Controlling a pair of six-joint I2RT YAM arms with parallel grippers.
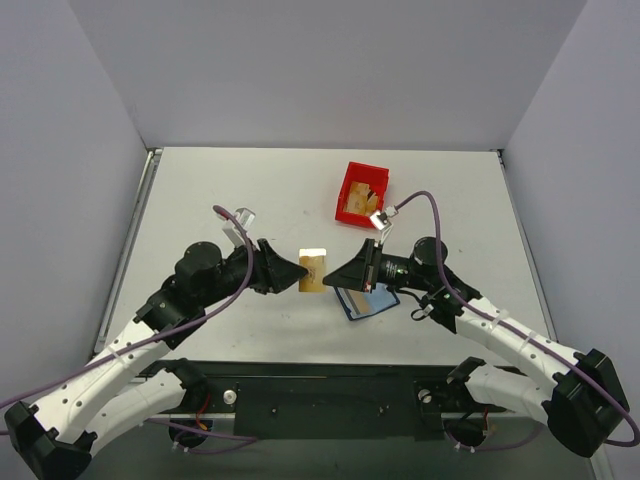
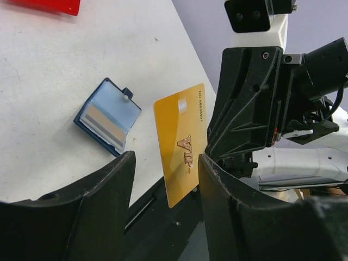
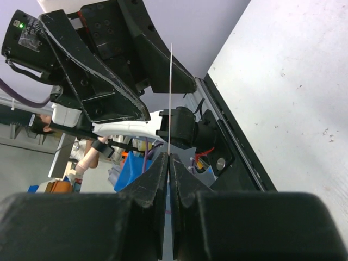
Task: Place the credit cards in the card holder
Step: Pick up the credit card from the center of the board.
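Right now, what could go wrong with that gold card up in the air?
The card is pinched only by one edge in the right gripper, so it could slip and fall. The left gripper is open around it, very near the right one; closing could bump or bend the card.

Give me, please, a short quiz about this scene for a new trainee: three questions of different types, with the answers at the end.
1. True or false: the right fingers pinch the gold card.
2. On the table, the card holder lies: A) snapped shut; B) open; C) standing on its edge.
3. Fill in: the left fingers are ____, one on each side of the card.
Key: 1 true; 2 B; 3 open.
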